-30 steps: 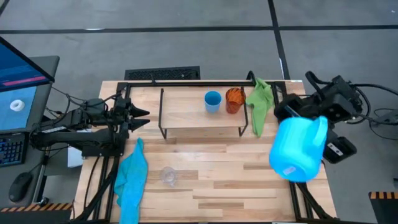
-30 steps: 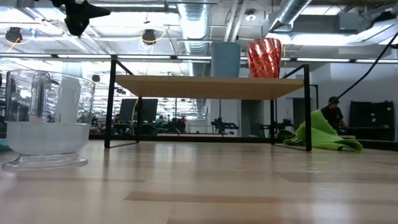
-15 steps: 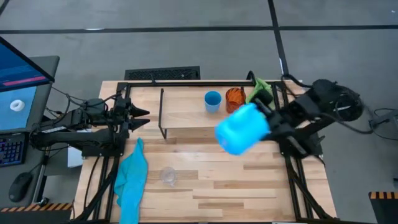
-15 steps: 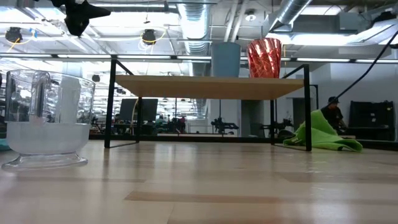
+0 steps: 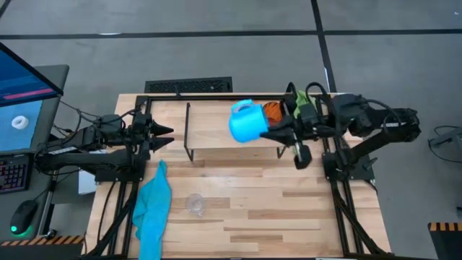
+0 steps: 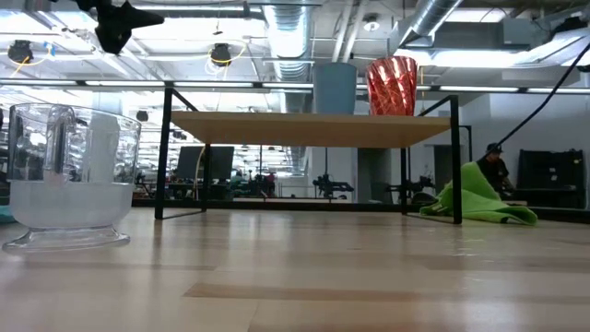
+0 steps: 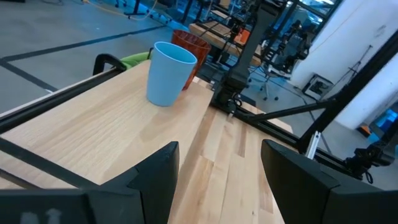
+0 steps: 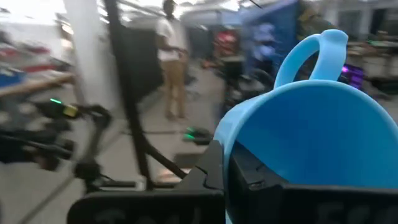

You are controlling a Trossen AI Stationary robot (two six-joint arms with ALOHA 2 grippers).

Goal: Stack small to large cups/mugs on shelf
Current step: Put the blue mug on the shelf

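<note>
From above, the right gripper (image 5: pixel 268 130) has its jaws clamped on the mug (image 5: pixel 245 121), held in the air over the shelf (image 5: pixel 216 133). A second ago the mug hung over the surface's right side. The left gripper (image 5: pixel 167 131) waits part open beside the shelf.

From low down, the blue cup (image 6: pixel 334 88) and orange cup (image 6: pixel 392 85) stand on the shelf; the glass cup (image 6: pixel 69 175) sits on the surface.

The right wrist shows the mug's rim pinched. I think the mug must next come down gently beside the blue cup.

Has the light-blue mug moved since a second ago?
Yes. In the high view the light-blue mug, held in the right gripper, has swung from over the table's right part to over the shelf.
</note>
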